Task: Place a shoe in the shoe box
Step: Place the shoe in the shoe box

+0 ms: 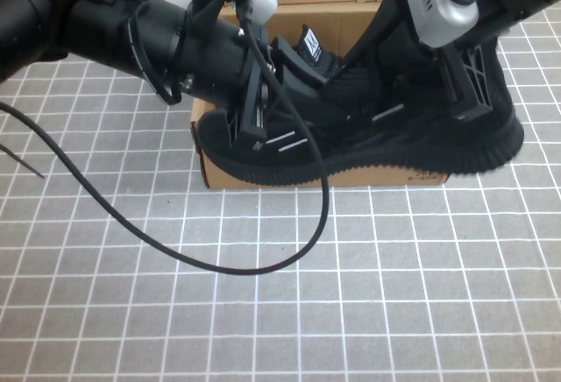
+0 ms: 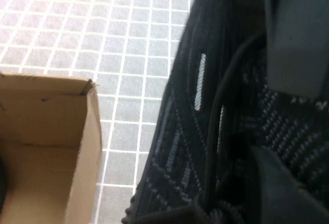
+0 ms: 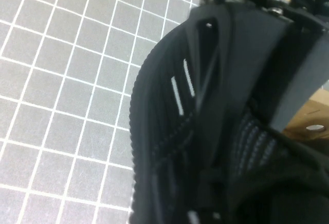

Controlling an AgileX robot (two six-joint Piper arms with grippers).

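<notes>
Shoe (image 1: 351, 137): black knit, short white dashes on its sides, ridged black sole; white tongue label with black print.
Shoe box (image 1: 351, 16): plain brown corrugated cardboard, small dark print at the front corner below the right claw (image 1: 469, 93).
Table (image 1: 263, 312): grey squares, thin white grid lines.
Left claw (image 1: 250, 115): black, as is its arm.
Right claw: black fingers, silver-grey housing above.
Cable (image 1: 219, 264): black.

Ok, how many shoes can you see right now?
1. The shoe hangs across the front of the shoe box, right gripper shut on its heel end, left gripper at its toe end. Another may be hidden inside the box.
</notes>
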